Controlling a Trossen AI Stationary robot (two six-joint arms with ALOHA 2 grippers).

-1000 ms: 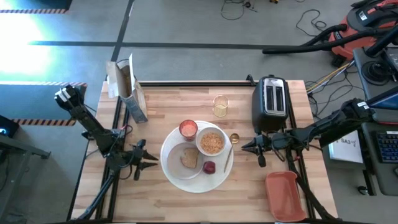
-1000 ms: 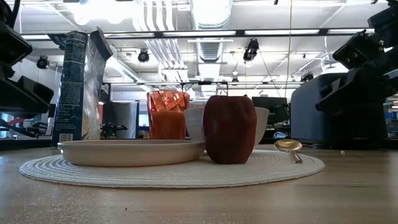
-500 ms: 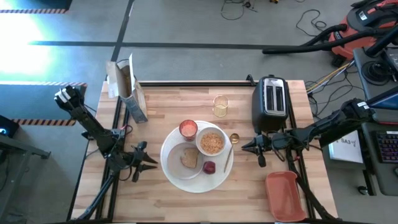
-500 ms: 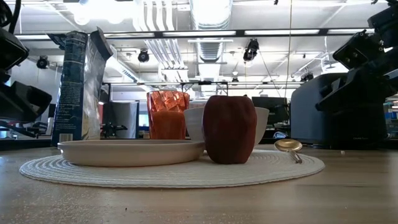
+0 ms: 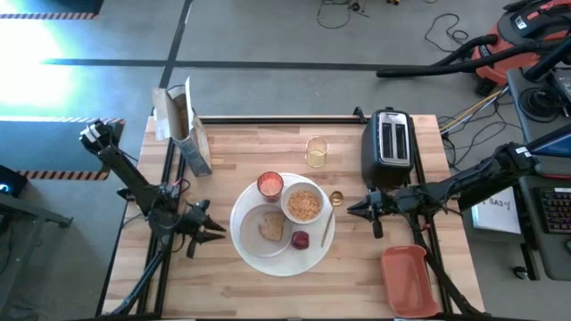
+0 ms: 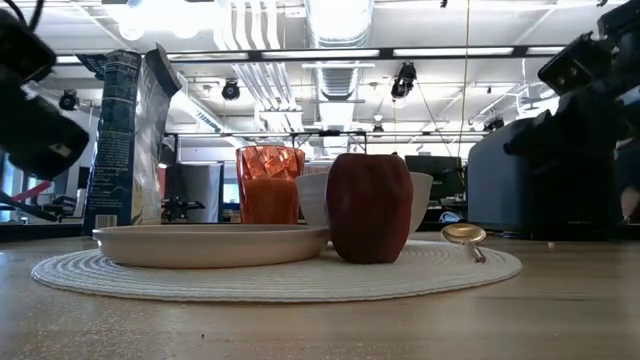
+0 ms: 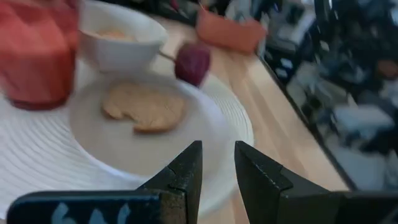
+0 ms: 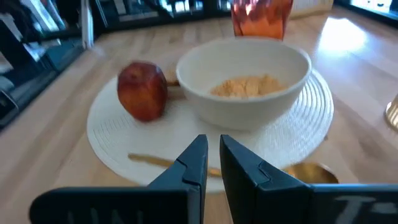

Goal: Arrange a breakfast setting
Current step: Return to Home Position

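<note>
The large round white placemat [image 5: 252, 255] lies at the bench [image 5: 223, 285] centre. On it sit the smaller white plate [image 5: 259, 234] carrying the brown toast slice [image 5: 271, 226], the white bowl [image 5: 303, 205], the pink-red cup [image 5: 269, 185] and the small dark-red fruit [image 5: 301, 239]. The gold spoon [image 5: 335, 200] lies at the placemat's right edge. The left gripper [image 5: 218, 231] hangs just left of the placemat, fingers nearly closed, grasping nothing. The right gripper [image 5: 351, 209] hangs just right of the spoon, fingers clenched, empty.

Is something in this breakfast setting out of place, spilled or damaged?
Nothing spilled. One oddity: the toast slice on the smaller plate has a notch missing from one edge, as if bitten. The fruit stands upright.
</note>
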